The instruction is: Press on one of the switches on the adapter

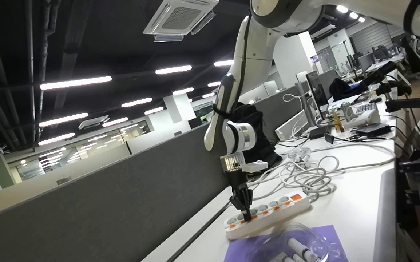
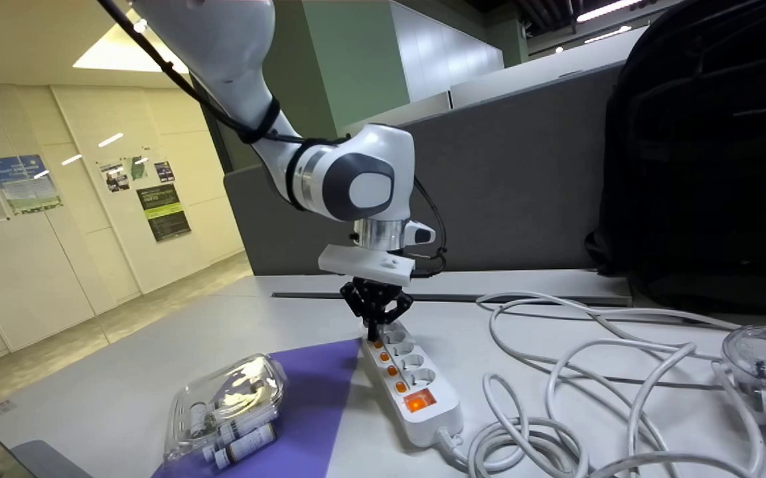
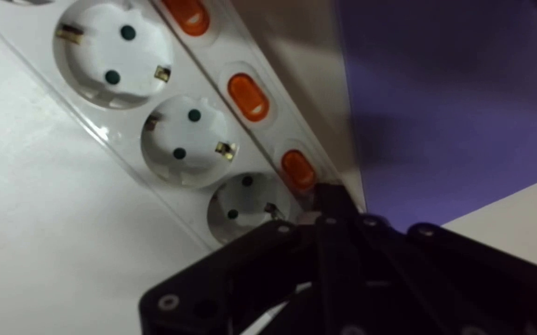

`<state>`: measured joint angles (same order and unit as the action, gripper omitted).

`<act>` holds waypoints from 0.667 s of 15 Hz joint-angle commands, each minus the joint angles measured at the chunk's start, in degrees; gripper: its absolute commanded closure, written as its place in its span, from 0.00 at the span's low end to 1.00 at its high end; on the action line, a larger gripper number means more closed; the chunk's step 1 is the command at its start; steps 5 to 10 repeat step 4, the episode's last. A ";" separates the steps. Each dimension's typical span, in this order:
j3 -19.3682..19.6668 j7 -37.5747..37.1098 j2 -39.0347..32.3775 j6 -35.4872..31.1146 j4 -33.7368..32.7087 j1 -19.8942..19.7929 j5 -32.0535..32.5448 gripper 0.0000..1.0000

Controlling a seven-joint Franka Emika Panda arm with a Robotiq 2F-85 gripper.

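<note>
Where gripper [image 2: 373,332] points down, adapter [image 2: 407,382] beneath

Rows of strip lights [image 1: 75,83] are glaring white from a dark ceiling [image 1: 122,43] in an exterior view. In an exterior view, a plastic box [image 2: 224,406] is throwing back bright glints, while the backpack [image 2: 708,153] is sinking into near-black. The wrist view is looking dimmer: the gripper [image 3: 324,205] is blurring darkly, and shadows are falling along the power strip [image 3: 189,135] and across the purple sheet [image 3: 445,107].
</note>
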<state>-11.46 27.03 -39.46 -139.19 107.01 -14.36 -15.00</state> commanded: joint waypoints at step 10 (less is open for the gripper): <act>-1.15 2.56 1.83 1.26 -0.06 -0.06 -0.98 1.00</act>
